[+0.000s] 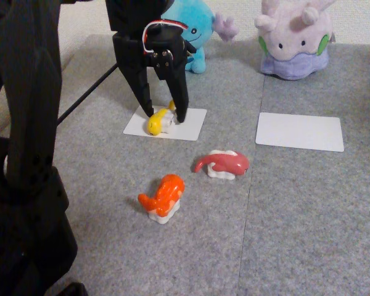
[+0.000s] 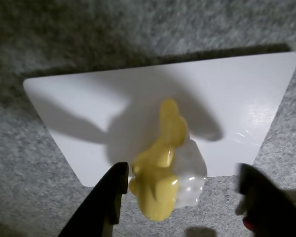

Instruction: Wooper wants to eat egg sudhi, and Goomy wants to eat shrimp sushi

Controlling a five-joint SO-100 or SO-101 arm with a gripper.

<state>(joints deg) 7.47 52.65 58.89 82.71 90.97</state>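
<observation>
Between the spread jaws of the gripper [image 1: 164,116], the egg sudhi [image 1: 158,121] is being seen lying on a white card [image 1: 188,126] in the fixed view. The jaws are being held wide, one fingertip [image 1: 146,110] set to the left of the piece and the other to its right, both tips down at card level. Whether either tip is touching the piece cannot be told from this view.

In the wrist view, the gripper [image 2: 182,182] is being shown with a clear gap only on the right side of the egg sudhi [image 2: 160,173]; nothing is being gripped. The yellow topping is lying tilted over its white rice block, and the piece is lying just inside the near edge of the card [image 2: 89,108].

Behind the jaws in the fixed view, Wooper [image 1: 194,31] is being partly hidden by the arm, close beyond the far edge of the card. Goomy [image 1: 295,38] is sitting well to the right of the jaws, with a second white card [image 1: 300,131] lying bare in front of it.

In front of the jaws, nearer the camera, a pink-red sushi piece [image 1: 223,164] and an orange sushi piece [image 1: 163,197] are lying on the grey carpet [image 1: 308,216], apart from both cards and from each other.
</observation>
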